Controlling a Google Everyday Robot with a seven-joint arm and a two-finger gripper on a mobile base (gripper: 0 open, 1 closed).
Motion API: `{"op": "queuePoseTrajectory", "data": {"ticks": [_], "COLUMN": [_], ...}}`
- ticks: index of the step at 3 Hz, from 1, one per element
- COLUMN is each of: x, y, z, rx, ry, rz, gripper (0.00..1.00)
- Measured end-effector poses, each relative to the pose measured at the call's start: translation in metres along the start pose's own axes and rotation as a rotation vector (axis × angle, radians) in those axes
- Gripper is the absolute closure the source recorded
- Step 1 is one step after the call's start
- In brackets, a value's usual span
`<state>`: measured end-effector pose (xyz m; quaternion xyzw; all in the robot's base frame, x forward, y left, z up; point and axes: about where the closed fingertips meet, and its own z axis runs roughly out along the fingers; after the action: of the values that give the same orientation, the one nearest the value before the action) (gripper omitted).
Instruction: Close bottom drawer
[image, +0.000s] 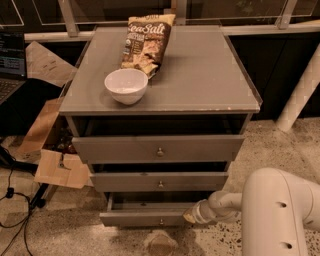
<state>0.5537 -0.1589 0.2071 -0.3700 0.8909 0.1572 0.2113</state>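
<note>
Speckled stone floor beneath grey table (200, 75). Lowest in table: bottom drawer (140, 219), pulled partly out, long axis left-right, front panel facing camera. At table's lower right, by that panel's end: pincer (191, 216); apart or together, cannot tell. White bowl (126, 85) on table top.

- The grey bench (200, 75) carries two things on its left half.
- A white bowl (126, 85) stands upright near the front left edge.
- A chip bag (146, 42) stands upright just behind the bowl.
- The speckled floor (270, 145) carries flat cardboard (60, 167) and black cables (15, 200) to the left.
- The gripper (191, 215) sits low, at the right end of the bottom drawer (140, 218) front.
</note>
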Motion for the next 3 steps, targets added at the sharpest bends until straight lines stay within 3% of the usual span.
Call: {"op": "queuePoseTrajectory", "data": {"ticks": [3], "x": [0.050], "y": [0.022], "z": [-0.013], "rx": [0.023], "ry": [-0.005], "rz": [0.117], "gripper": [1.00]}}
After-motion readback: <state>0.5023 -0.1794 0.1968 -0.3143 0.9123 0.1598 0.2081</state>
